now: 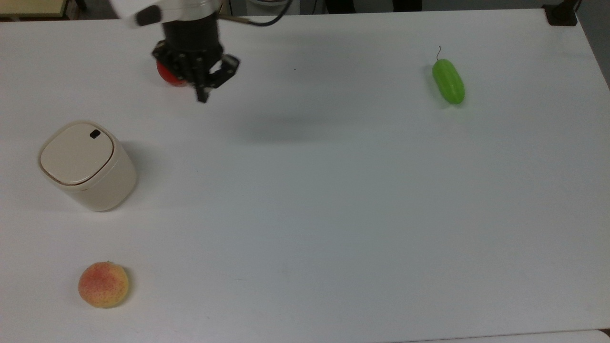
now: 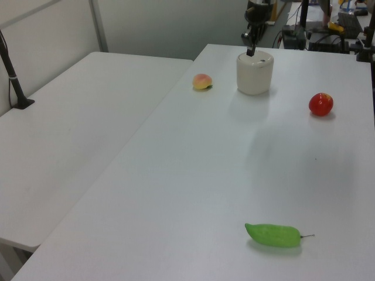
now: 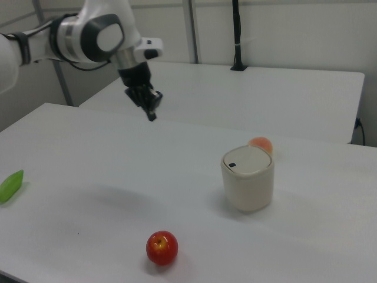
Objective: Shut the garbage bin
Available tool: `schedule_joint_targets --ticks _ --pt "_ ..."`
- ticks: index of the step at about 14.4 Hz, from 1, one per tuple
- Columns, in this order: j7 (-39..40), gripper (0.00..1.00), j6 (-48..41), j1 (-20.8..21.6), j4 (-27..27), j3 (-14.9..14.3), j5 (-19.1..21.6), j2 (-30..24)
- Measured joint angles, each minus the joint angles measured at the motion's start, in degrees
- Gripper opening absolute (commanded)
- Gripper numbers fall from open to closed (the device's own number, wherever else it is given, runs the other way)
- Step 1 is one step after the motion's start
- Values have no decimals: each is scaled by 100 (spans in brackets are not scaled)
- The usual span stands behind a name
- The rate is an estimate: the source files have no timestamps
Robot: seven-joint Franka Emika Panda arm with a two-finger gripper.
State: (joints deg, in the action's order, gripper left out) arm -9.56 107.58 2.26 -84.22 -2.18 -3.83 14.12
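Note:
The cream-beige garbage bin (image 1: 86, 166) (image 2: 255, 71) (image 3: 248, 178) stands at the top view's left with its flat lid down and the small black button (image 1: 95, 134) showing on it. My gripper (image 1: 202, 97) (image 2: 250, 51) (image 3: 152, 115) hangs high above the table, up and to the right of the bin in the top view, partly covering the red apple (image 1: 167, 76). Its fingers are pressed together with nothing between them. In the right view it is well to the left of the bin and above it.
A red apple (image 2: 321, 103) (image 3: 162, 247) lies on the white table (image 1: 333, 214). A peach (image 1: 103, 284) (image 2: 202, 82) (image 3: 261, 144) sits near the bin. A green cucumber (image 1: 448, 81) (image 2: 273, 235) (image 3: 10, 184) lies far off. A second white table (image 2: 76, 129) adjoins.

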Motion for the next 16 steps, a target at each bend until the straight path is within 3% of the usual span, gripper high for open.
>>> schedule_joint_targets --ticks 4,6,9,10,16 --pt "470 0 -1245 533 -16 2 -3 -387" --pt "868 1 -1530 591 -138 1 -24 -653" --pt "1047 93 -1546 588 -321 -4 -88 -905" --pt "1053 100 -1546 579 -337 -8 -92 -929" --pt "1068 100 -1545 542 -352 -33 -270 -947"
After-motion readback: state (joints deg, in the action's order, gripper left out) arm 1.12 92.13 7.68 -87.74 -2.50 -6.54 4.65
